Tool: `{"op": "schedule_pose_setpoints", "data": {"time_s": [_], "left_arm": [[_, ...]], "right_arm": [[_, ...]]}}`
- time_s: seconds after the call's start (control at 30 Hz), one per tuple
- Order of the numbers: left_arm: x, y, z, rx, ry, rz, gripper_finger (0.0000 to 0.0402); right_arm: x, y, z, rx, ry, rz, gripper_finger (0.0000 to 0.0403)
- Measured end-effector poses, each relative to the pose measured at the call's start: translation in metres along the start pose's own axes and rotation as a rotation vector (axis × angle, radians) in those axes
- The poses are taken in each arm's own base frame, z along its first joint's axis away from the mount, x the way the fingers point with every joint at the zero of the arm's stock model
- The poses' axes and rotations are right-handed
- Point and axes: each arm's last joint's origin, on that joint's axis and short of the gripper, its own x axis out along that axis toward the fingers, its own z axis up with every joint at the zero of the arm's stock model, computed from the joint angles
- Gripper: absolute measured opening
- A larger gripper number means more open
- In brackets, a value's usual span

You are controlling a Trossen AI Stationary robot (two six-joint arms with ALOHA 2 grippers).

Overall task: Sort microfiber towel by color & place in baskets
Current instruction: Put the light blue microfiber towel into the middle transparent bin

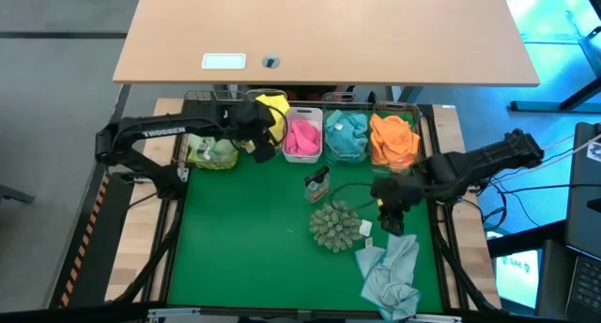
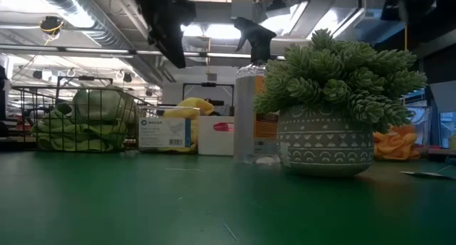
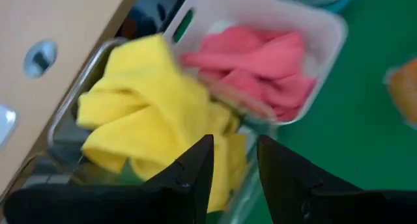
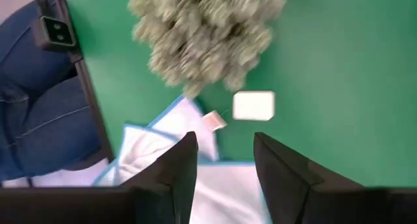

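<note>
Five bins stand in a row at the table's far edge. They hold a green towel (image 1: 211,152), a yellow towel (image 1: 269,109), a pink towel (image 1: 302,135) in the white bin (image 3: 326,28), a teal towel (image 1: 346,135) and an orange towel (image 1: 394,140). A pale blue towel (image 1: 390,271) lies crumpled on the green mat near the front right. My left gripper (image 1: 266,140) hovers open over the yellow towel (image 3: 143,100). My right gripper (image 1: 392,215) hangs open above the pale blue towel (image 4: 169,152), touching nothing.
A spiky grey-green potted plant (image 1: 333,226) stands mid-table, just left of my right gripper. A spray bottle (image 1: 316,184) stands behind it. A small white tag (image 4: 253,105) lies on the mat. A wooden desk (image 1: 329,32) borders the far side. Bare green mat (image 1: 235,238) lies front left.
</note>
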Motion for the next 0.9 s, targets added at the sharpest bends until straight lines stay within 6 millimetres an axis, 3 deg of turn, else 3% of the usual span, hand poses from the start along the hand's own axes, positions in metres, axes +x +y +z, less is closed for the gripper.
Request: {"op": "schedule_pose_setpoints", "data": {"time_s": [0.3, 0.6, 0.9], "left_arm": [[-0.012, -0.027, -0.001, 0.061, -0.047, -0.064, 0.0112], [-0.022, -0.051, 0.008, 0.122, -0.202, -0.120, 0.0112], [-0.031, -0.066, 0.013, 0.132, -0.295, -0.165, 0.0112]], "right_arm": [[0.004, 0.035, -0.036, 0.002, 0.010, -0.007, 0.0150], [0.005, 0.056, -0.067, 0.060, -0.073, -0.051, 0.0150], [0.030, 0.075, -0.085, 0.082, -0.059, -0.128, 0.0150]]}}
